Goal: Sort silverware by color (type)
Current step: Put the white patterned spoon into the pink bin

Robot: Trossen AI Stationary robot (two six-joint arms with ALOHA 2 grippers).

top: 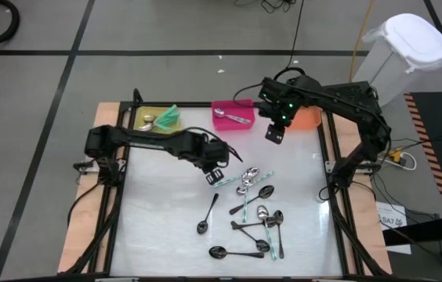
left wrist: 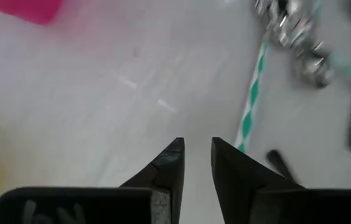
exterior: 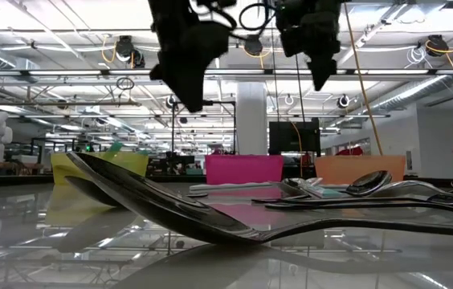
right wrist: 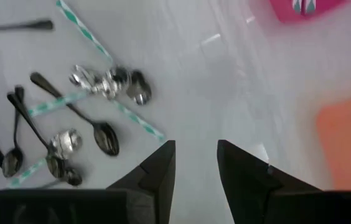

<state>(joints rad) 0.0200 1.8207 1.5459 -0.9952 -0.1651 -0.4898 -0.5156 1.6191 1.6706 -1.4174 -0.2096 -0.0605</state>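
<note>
Loose silverware (top: 252, 207) lies on the white table right of centre: dark spoons (top: 205, 215), shiny silver spoons (right wrist: 110, 81) and spoons with teal-striped handles (left wrist: 253, 99). Along the far edge, the yellow bin (top: 147, 108) holds teal-handled spoons (top: 168, 117) and the pink bin (top: 233, 104) holds a silver spoon (top: 233, 118). The right arm partly hides the orange bin (top: 309, 119). My left gripper (top: 215, 174) (left wrist: 197, 144) hangs open above the table at the pile's far-left edge, holding nothing. My right gripper (top: 274, 133) (right wrist: 195, 146) is open and empty, high between the pink and orange bins.
Black frame rails (top: 332, 157) run along the table's left and right sides. A white lidded container (top: 405, 47) stands on the floor beyond the far right corner. In the low view one dark spoon (exterior: 210, 217) lies close to the near edge. Bare table lies left of the pile.
</note>
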